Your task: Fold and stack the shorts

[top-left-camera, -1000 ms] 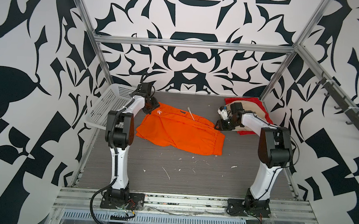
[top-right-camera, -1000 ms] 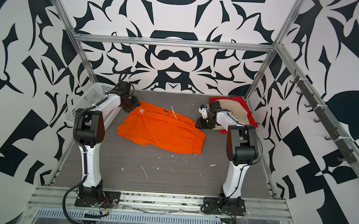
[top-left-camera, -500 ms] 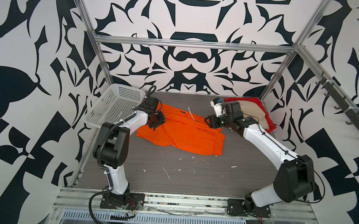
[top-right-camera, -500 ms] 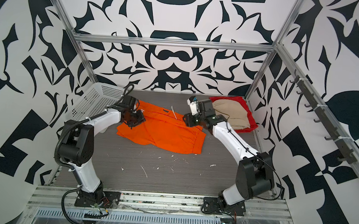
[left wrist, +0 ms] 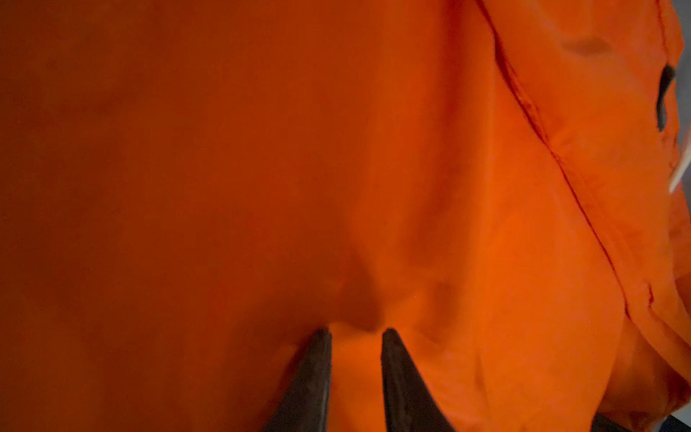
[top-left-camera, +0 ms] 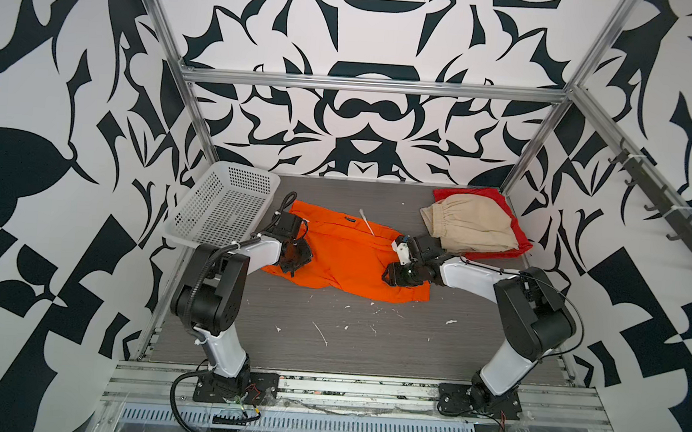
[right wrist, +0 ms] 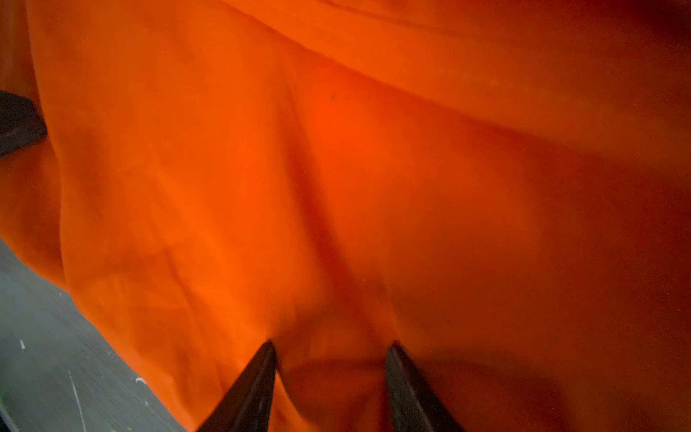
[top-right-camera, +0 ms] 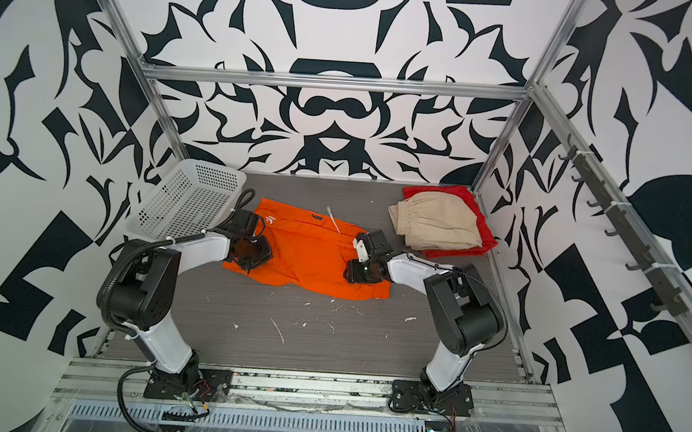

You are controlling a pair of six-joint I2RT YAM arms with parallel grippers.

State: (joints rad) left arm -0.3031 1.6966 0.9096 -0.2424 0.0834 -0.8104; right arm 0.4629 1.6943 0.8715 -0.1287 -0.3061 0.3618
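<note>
I'm starting the fold, I judge: the orange shorts (top-left-camera: 345,254) lie spread mid-table. My left gripper (left wrist: 357,331) rests on their left end, jaws narrow. My right gripper (right wrist: 331,344) rests half-wide on the right end and must close next.

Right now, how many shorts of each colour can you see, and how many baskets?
orange shorts: 1
beige shorts: 1
red shorts: 1
white basket: 1
Total: 4 things, 3 of them shorts
</note>
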